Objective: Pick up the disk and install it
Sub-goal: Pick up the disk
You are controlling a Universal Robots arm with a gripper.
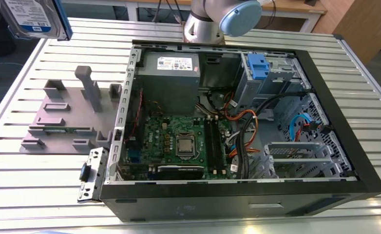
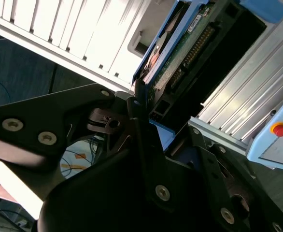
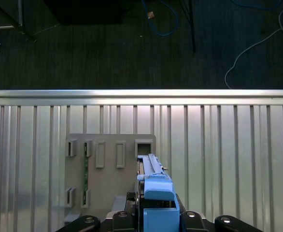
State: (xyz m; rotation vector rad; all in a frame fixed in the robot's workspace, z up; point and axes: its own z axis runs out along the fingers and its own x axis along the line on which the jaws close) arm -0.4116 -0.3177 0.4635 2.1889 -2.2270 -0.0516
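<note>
The disk (image 1: 33, 17), silver-grey with a white-and-blue label and a blue bracket, hangs high in the air at the exterior view's upper left, above the table's corner. In the first wrist view the disk (image 3: 155, 191) shows edge-on, blue bracket toward the camera, over the grey fixture plate. In the second wrist view my gripper (image 2: 146, 104) is shut on the disk (image 2: 180, 53), whose green circuit side shows, with a dark finger (image 2: 135, 99) pressed on its edge.
An open computer case (image 1: 324, 105) lies on the slatted metal table (image 1: 34, 185), with a drive bay and blue latch (image 1: 258, 66) at its far right. A grey fixture plate (image 1: 64, 117) with a tall post (image 1: 89, 87) sits left of the case.
</note>
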